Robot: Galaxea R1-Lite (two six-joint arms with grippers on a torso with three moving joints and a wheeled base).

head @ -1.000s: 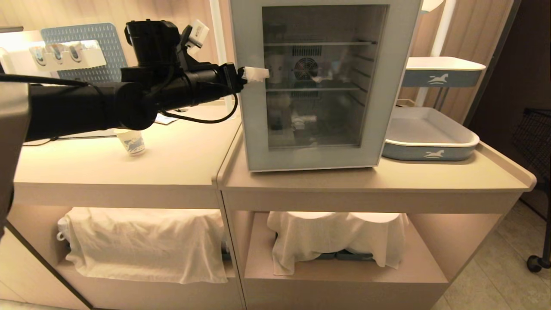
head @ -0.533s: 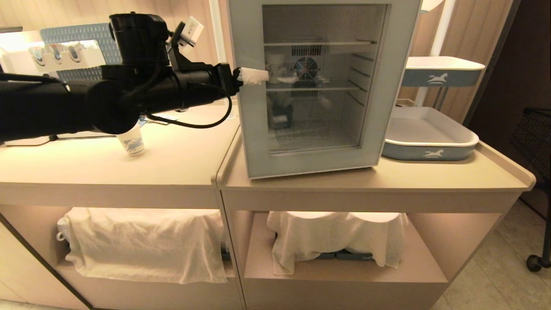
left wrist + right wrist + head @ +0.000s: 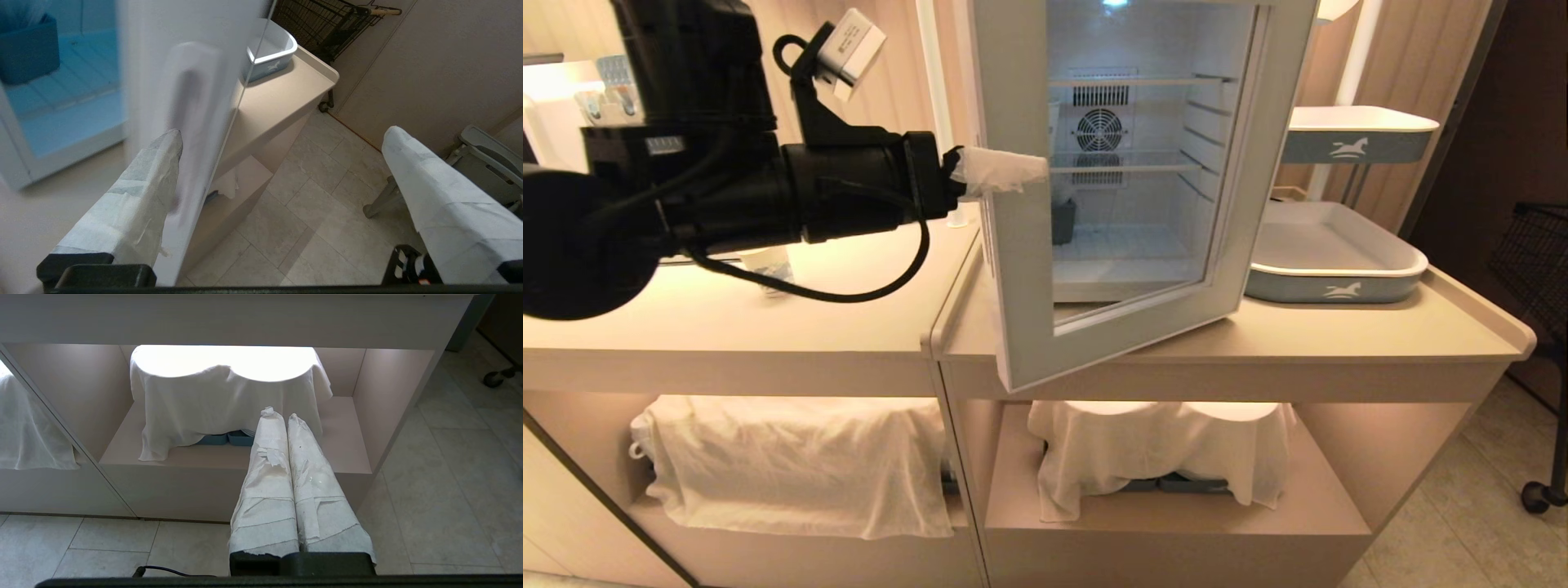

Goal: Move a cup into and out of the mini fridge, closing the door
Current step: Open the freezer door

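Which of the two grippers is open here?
The left gripper: its wrapped fingers stand wide apart at the fridge door edge. The right gripper hangs shut below the counter.

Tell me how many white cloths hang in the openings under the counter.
2. One cloth hangs in the left opening, the other cloth in the right opening, below the mini fridge. Others may be hidden.

Warm yellowish light all over. Two beige desks [image 3: 849,327] butt together, each with an open shelf underneath where white cloths [image 3: 792,465] are draped over stuff. Grey-blue trays [image 3: 1339,269] on the right, pale tiled floor [image 3: 1462,523], striped beige wall [image 3: 1413,57] behind.
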